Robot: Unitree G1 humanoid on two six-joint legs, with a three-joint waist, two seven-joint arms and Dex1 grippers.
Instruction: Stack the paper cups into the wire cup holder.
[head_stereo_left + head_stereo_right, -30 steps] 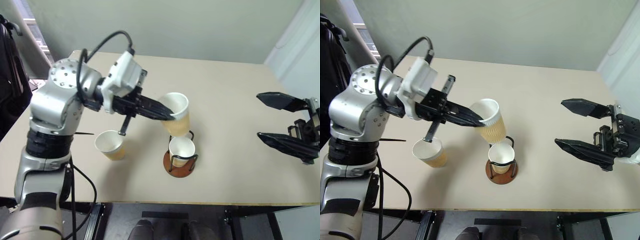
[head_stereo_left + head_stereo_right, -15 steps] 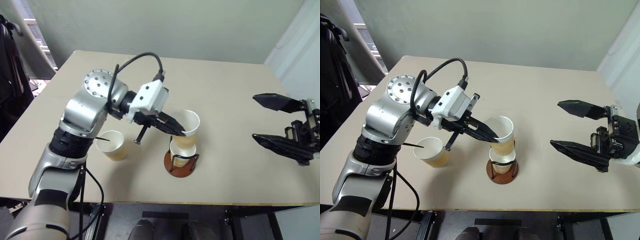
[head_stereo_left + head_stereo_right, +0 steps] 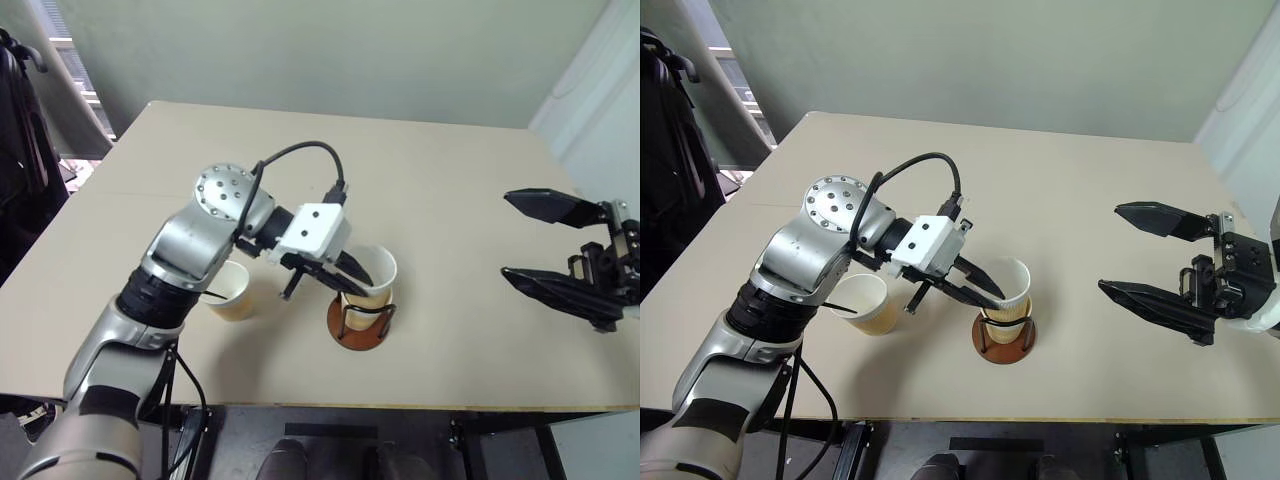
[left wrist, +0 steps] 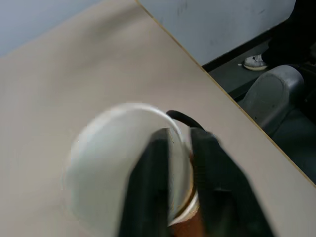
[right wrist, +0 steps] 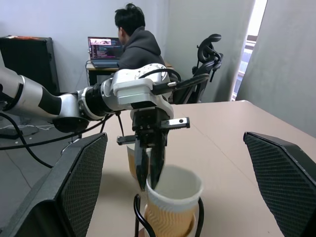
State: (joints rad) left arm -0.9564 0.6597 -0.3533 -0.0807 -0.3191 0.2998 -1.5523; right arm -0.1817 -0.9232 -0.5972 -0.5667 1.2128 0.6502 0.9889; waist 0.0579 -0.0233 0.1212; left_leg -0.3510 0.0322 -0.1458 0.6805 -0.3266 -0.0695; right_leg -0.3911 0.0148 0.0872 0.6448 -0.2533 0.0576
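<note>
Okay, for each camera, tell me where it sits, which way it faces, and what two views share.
Head eyes: on the head, looking down over the table; both arms show, left gripper at the cup in the holder, another cup beside it.
Left wrist: along its fingers straddling the cup's rim.
Right wrist: level across the table past its open right gripper, toward the left arm and a seated person.
Shared: all show the stacked cup.
</note>
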